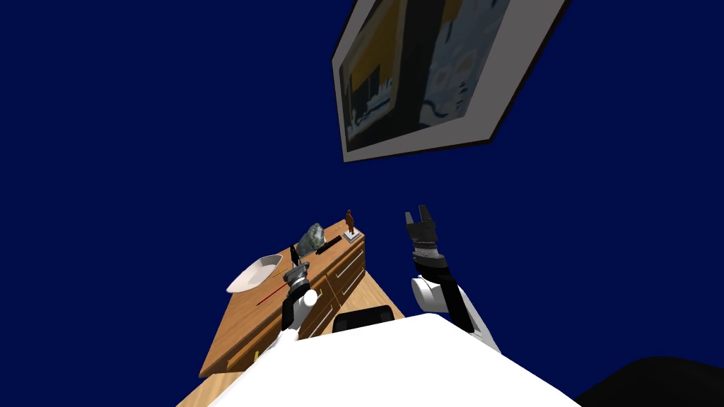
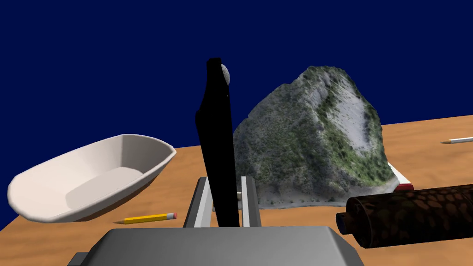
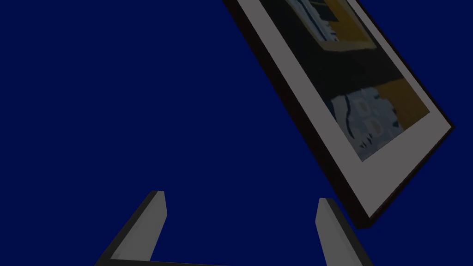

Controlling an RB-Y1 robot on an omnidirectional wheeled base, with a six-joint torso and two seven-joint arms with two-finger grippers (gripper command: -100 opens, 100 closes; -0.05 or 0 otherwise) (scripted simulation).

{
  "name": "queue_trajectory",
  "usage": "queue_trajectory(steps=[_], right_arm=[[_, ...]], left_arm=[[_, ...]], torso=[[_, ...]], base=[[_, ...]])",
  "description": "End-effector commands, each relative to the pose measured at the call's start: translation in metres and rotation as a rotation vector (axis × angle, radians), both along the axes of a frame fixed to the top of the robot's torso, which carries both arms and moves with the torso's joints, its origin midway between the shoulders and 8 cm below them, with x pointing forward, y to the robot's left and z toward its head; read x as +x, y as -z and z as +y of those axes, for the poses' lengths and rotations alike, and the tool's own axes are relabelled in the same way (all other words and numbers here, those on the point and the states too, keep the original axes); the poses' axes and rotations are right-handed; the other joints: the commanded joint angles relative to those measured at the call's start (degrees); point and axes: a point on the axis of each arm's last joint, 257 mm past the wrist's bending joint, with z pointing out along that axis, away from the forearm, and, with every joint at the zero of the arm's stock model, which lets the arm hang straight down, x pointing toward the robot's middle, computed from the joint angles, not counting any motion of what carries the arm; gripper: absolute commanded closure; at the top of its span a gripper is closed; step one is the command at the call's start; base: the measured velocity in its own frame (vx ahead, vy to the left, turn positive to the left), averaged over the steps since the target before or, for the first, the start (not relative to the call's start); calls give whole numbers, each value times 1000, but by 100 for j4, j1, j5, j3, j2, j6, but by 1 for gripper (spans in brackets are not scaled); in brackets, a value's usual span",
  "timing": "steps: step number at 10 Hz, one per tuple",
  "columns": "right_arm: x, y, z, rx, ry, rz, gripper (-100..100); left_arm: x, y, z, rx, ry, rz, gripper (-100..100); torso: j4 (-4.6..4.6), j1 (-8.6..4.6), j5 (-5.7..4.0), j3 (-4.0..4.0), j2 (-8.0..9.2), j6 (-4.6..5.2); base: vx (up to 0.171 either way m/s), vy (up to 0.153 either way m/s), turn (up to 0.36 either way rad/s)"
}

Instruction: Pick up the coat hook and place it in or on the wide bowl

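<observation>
Left gripper: one, over the dresser top; its two light grey fingers are pressed against the sides of the coat hook, pinching it.
Coat hook: one flat black bar with a small grey knob at its upper end, standing nearly upright between the fingers. Its lower end is hidden behind the gripper body. It is clear of the bowl.
Wide bowl: one shallow white, boat-shaped bowl, resting on the wood beside the gripper, with nothing in it.
Dresser: one brown wooden chest with drawer fronts, set against a dark blue wall.
Rock: one grey, moss-flecked lump, just behind the hook on the side away from the bowl.
Flat pad: one, white with a red edge, peeping out from under the rock.
Pencils: two; a yellow pencil with a pink eraser lying near the bowl, and a thin white pencil well beyond the rock.
Roll: one dark brown scaly cylinder lying on its side near the rock.
Figurine: one small brown figure on a pale base, at the dresser's far end.
Right gripper: one, raised off to the side of the dresser, fingers spread wide, nothing between them.
</observation>
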Motion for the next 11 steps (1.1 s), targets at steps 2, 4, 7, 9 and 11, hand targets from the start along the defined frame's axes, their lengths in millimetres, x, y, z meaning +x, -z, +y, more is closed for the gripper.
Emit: queue_trajectory(steps=[2, 4, 7, 9, 11], right_arm=[[0, 0, 0, 0, 0, 0, 0], [0, 0, 0, 0, 0, 0, 0], [0, 0, 0, 0, 0, 0, 0], [0, 0, 0, 0, 0, 0, 0], [0, 0, 0, 0, 0, 0, 0]], left_arm=[[3, -3, 14, 49, 11, 18, 100], [6, -6, 30, 73, 7, 31, 100], [11, -14, 64, 77, -20, 33, 100], [13, -23, 92, 66, -52, 21, 100], [11, -35, 121, 51, -94, -5, 100]], torso=[[-1, -6, 3, 11, 24, -1], [1, 33, 8, 27, 54, -11], [0, 68, 7, 20, 40, -18], [-3, 75, 6, 6, 13, -16], [-8, 83, 6, -12, -22, -18]], base=[[-231, -4, -156], [-243, 91, -161], [-184, 122, -168], [-115, 138, -150], [-12, 153, -87]])
